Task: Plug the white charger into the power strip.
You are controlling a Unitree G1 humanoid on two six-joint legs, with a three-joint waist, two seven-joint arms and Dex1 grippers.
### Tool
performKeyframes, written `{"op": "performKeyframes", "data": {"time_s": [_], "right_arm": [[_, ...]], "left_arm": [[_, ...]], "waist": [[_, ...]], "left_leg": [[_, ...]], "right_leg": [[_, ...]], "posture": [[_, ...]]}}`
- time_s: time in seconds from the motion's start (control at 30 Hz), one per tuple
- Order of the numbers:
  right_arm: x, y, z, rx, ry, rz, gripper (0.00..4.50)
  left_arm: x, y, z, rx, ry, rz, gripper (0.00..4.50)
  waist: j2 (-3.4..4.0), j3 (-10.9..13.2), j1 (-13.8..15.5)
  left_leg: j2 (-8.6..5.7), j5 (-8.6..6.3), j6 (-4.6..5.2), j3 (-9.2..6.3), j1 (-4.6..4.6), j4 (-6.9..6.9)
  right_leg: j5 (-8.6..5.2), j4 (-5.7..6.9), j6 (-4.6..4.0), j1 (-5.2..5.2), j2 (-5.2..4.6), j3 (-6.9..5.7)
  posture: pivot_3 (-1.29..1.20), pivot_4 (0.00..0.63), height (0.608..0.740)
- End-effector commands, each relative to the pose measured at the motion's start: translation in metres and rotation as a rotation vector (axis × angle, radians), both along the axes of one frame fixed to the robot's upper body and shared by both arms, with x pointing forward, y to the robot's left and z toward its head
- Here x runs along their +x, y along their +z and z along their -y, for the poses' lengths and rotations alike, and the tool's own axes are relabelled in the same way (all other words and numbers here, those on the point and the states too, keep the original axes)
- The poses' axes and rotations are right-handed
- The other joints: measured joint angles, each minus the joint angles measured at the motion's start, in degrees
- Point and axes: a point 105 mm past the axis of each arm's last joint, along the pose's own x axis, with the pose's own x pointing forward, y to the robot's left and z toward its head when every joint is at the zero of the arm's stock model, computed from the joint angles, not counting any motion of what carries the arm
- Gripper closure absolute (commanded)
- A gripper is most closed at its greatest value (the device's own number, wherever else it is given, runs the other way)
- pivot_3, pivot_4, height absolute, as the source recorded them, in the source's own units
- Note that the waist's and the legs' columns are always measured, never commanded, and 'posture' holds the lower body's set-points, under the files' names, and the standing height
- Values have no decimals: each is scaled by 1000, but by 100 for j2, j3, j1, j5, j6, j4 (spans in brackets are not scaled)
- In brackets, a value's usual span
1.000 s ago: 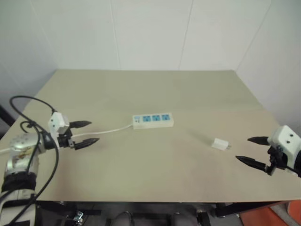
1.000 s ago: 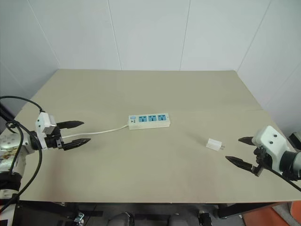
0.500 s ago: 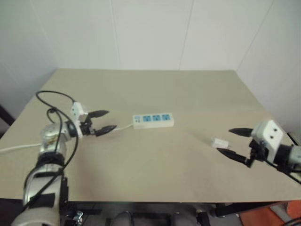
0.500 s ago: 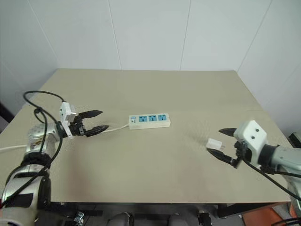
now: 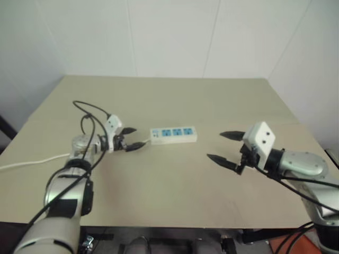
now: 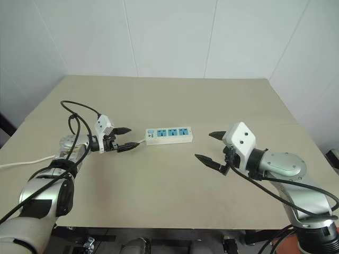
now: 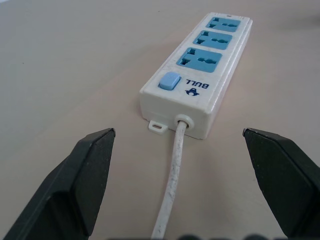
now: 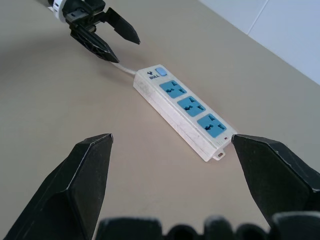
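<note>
beige tabletop [image 6: 169, 100] backed by white wall panels [image 6: 169, 37], seen from the head cameras; all places given relative to the power strip.

power strip [image 6: 169, 135]: long white bar lying flat near the middle of the tabletop, three blue sockets [image 7: 201, 59] facing up in a row, a blue switch [image 7: 169, 80] at the end nearest the left end effector. its thin white cord [image 7: 172, 165] leaves that same end and runs off toward the tabletop's left edge.

right end effector [image 6: 211, 147]: to the right of the strip and a little nearer the robot, apart from it, pointing toward it; its two black fingers [image 8: 85, 180] stand spread wide with nothing between them.

left end effector [image 6: 127, 138]: just off the strip's switch end, pointing along the strip; its black fingers [image 7: 85, 170] are spread wide on either side of the cord, not touching the strip.

white charger: its place cannot be told from these views.
</note>
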Motion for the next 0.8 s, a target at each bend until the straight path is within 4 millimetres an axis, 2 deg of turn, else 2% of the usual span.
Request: {"op": "performKeyframes", "data": {"time_s": [0.03, 0.13, 0.23, 0.27, 0.37, 0.5, 0.73, 0.8], "right_arm": [[-5, 10, -1, 3, -7, 41, 0], [-6, 9, 0, 4, -30, 41, 0], [-8, 11, 1, 6, -50, 49, 0], [-8, 11, 1, 6, -57, 51, 0], [-8, 10, 2, 1, -74, 49, 0], [-5, 6, 6, -10, -123, 36, 0], [-3, 4, 7, -8, -138, 31, 0], [-1, 3, 7, -6, -139, 30, 0]], "left_arm": [[7, 3, 4, 17, 36, 13, 32], [6, -6, 10, 3, 36, -36, 32], [7, -18, 11, 67, 60, -50, 32], [7, -23, 11, 101, 72, -55, 215], [7, -31, 12, 135, 82, -70, 928], [7, -35, 16, 141, 89, -78, 2208], [9, -29, 20, 115, 80, -66, 4416], [9, -27, 20, 105, 74, -57, 4465]], "waist": [[0, 0, 1], [0, 0, -1], [0, 0, 0], [0, 0, 0], [-1, 0, 0], [-1, -1, 0], [-1, -1, -12], [-1, -1, -17]], "left_leg": [[0, 0, 0, 0, 0, 0], [0, 0, 0, 0, 1, 1], [0, 0, 0, -1, 1, 1], [0, 0, 0, -1, 1, 0], [0, 0, 0, -1, 1, 0], [0, 0, 0, -1, 10, 1], [0, 0, 0, -1, 15, 0], [0, 0, 0, -1, 16, 0]], "right_leg": [[0, 1, 0, 0, 0, 0], [0, 4, 0, 0, 0, 0], [0, 3, 0, -1, 0, 0], [0, 3, 0, -1, 1, 0], [0, 3, 0, 0, 1, 0], [0, 5, 0, 6, 1, 0], [0, 5, 0, 11, 1, 0], [0, 5, 0, 12, 1, 0]], "posture": [[0, 150, 740], [0, 150, 740], [0, 150, 740], [0, 150, 740], [0, 150, 740], [0, 150, 740], [0, 150, 740], [0, 150, 740]]}}
